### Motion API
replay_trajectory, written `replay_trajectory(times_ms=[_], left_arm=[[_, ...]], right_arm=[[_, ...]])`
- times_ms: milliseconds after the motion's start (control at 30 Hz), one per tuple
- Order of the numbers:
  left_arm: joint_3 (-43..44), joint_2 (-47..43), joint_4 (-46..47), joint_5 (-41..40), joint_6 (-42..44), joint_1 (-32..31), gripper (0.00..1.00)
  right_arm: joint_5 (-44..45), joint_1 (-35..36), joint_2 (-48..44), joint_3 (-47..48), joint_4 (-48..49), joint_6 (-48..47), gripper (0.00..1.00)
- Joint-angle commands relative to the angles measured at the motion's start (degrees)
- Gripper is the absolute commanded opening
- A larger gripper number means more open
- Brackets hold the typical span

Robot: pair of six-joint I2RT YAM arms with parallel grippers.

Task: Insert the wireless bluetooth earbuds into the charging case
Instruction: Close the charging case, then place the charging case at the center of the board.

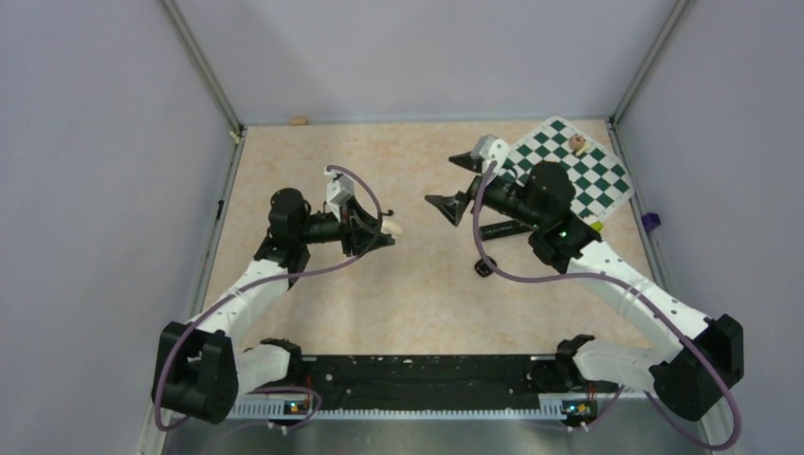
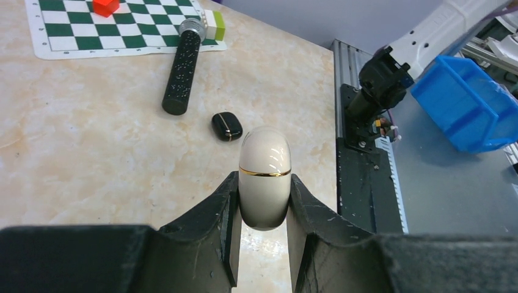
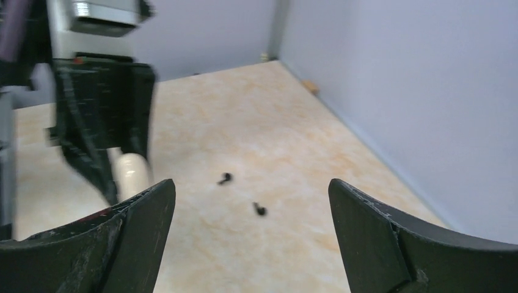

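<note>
Nearest to the arm bases, a small thing [image 1: 484, 268] lies on the desk [image 1: 313, 171], just beside the right forearm. It is glossy black with a thin gold seam. Further out, the left claw [image 2: 264, 178] is clamped on the cream charging case. The right claw [image 3: 250, 183] stands wide and holds nothing. The two earbuds [image 3: 225, 178] lie on the desk ahead of it and lower, apart from each other, so I judge this free arm better placed. They are tiny black specks, and I cannot tell their stem direction.
</note>
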Motion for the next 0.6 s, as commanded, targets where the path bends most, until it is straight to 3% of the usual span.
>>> replay_trajectory(times_ms=[0,167,267,400,567], left_arm=[[4.1,3.0,1.6,-4.0,0.8,-0.9,0.00],[10.9,9.4,-5.2,-7.9,4.9,-2.8,0.00],[16.2,14.5,-9.4,-13.0,7.5,-4.3,0.00],[23.4,23.9,-11.1,-23.2,4.2,-6.5,0.00],[31.3,35.1,-7.8,-27.5,-3.9,-7.7,0.00]], right_arm=[[12.9,-6.5,-3.4,3.2,-0.9,-4.8,0.95],[16.1,-10.6,-7.4,0.4,-4.6,-13.0,0.98],[18.5,-10.7,-10.7,-5.4,-1.8,-16.7,0.99],[21.7,-10.7,-12.9,-12.6,4.2,-18.1,0.99],[24.7,-11.6,-12.4,-14.6,6.7,-19.8,0.99]])
